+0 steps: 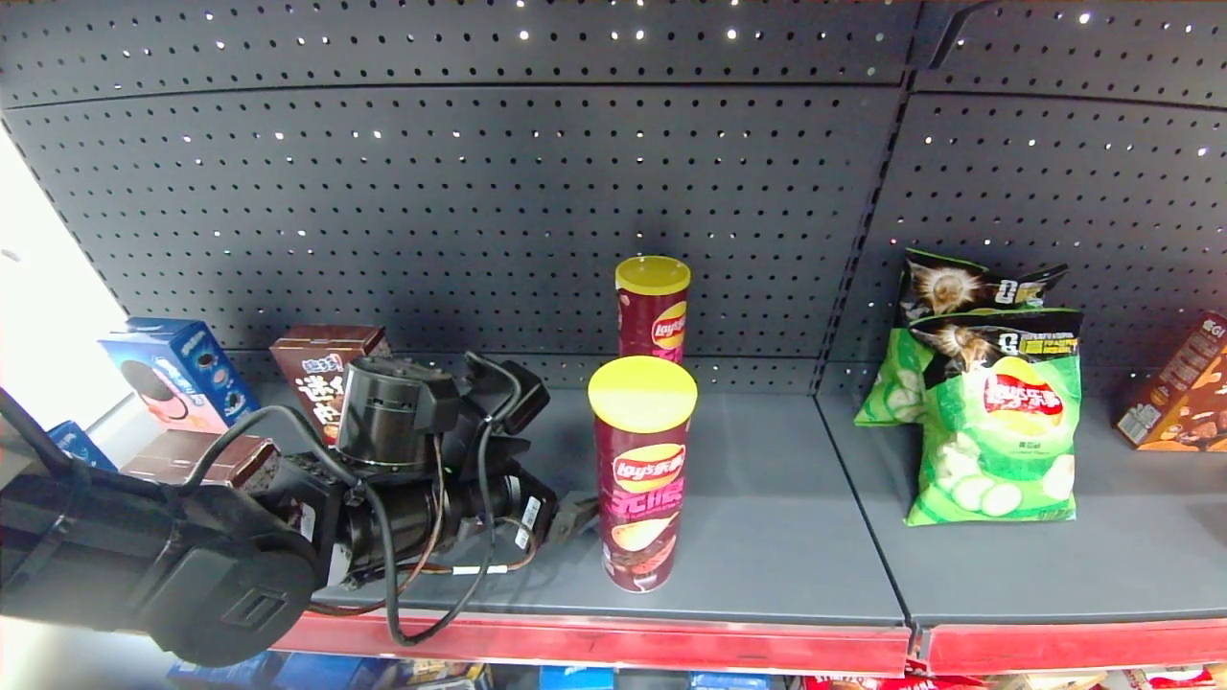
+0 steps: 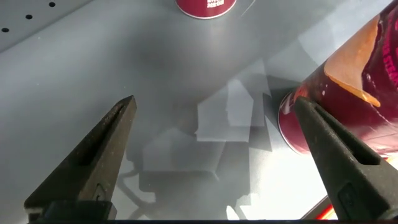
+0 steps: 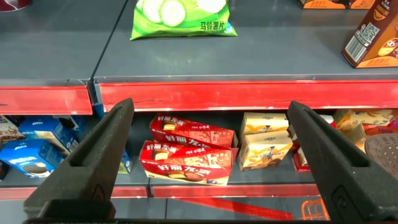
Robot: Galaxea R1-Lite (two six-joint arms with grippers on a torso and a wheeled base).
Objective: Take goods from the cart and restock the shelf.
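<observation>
While left hand [image 2: 212, 102] gapes, front chip can [image 1: 642, 479] just beside

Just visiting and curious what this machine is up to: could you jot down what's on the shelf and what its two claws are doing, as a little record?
shelf: grey, red front edge
front can: yellow lid, upright near the edge
rear can: same kind, upright by the back wall
green chip bags: two, in the right section
cookie boxes: far left
left gripper: open, beside the front can, not holding it
right gripper: open, empty, facing red boxes on the shelf below
</observation>
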